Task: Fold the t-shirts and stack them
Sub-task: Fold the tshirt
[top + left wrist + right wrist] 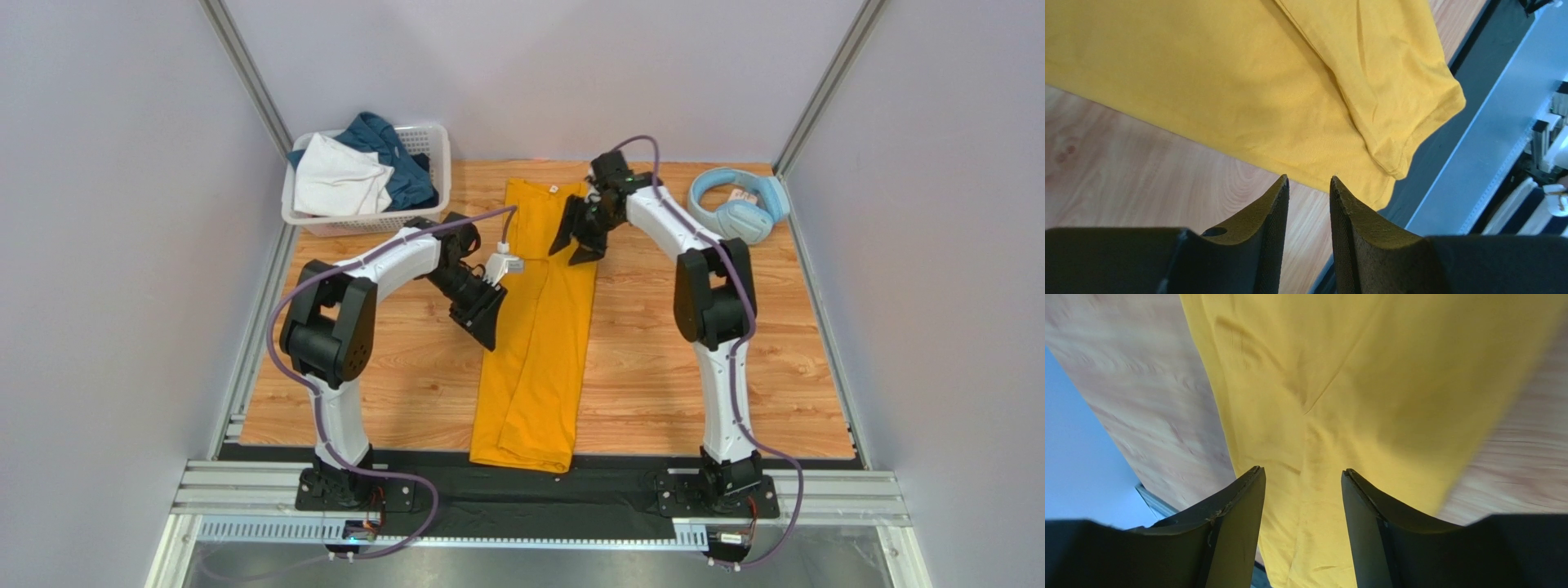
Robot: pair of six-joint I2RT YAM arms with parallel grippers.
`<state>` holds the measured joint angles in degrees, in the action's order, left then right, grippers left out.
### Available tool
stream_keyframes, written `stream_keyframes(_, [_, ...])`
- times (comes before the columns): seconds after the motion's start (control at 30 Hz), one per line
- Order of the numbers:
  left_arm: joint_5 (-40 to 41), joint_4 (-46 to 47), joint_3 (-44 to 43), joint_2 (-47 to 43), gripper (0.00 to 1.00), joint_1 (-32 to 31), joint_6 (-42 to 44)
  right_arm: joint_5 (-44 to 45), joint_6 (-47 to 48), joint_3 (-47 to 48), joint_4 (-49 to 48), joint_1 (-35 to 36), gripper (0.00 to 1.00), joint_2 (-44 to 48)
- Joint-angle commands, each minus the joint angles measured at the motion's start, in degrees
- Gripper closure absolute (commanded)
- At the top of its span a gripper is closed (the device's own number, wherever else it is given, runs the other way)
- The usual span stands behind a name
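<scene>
- We see 1 long mustard-yellow cotton t-shirt (540, 331) folded into a narrow strip down the middle of the wooden table (368, 380), its near end reaching the black edge strip.
- The left gripper (1309, 180) sits just beside the strip's left edge, its 2 fingers slightly parted with nothing between them.
- The right gripper (1301, 471) hangs over the strip's far part, fingers spread, pinching nothing.
- A white garment (337, 178) and a teal-blue garment (399, 159) lie in the white plastic lattice basket (438, 165) at the far left.
- Light-blue headphones (734, 206) rest at the far right.
</scene>
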<state>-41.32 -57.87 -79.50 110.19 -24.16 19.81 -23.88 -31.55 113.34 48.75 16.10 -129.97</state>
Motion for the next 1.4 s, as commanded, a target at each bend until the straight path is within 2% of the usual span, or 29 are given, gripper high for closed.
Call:
stream_keyframes(0.0, [0.71, 4.78, -1.53, -5.06, 0.62, 0.87, 0.05, -3.89, 2.02, -4.24, 2.49, 3.15, 0.46, 0.41])
stream_keyframes(0.17, [1.15, 5.66, -6.0, -5.08, 0.62, 2.63, -1.62, -4.42, 1.67, -15.15, -1.99, 5.34, 0.46, 6.65])
stream_keyframes(0.37, [-2.8, 6.28, -9.88, -2.8, 0.62, 2.37, -4.7, -4.07, 1.75, -19.12, -2.7, 5.96, 0.46, 5.17])
stream_keyframes(0.63, [-2.19, 7.76, -6.36, 0.63, 0.62, -1.32, -5.48, -5.03, 2.46, -14.03, -1.12, 5.88, 0.46, -1.41])
stream_keyframes(1.0, [-0.08, 9.44, -15.76, 11.7, 0.62, -1.33, -7.16, -5.65, 3.6, -1.64, 3.8, 3.94, 0.47, -10.47])
stream_keyframes(1.2, [0.81, 9.09, -21.74, 18.38, 0.62, -0.71, -7.33, -3.37, 4.57, -1.8, 5.73, 3.24, 0.48, -10.13])
stream_keyframes(1.37, [0.36, 6.8, -24.91, 20.77, 0.62, -0.62, -5.66, 0.05, 4.13, -7.33, 6.0, 0.87, 0.48, -7.23])
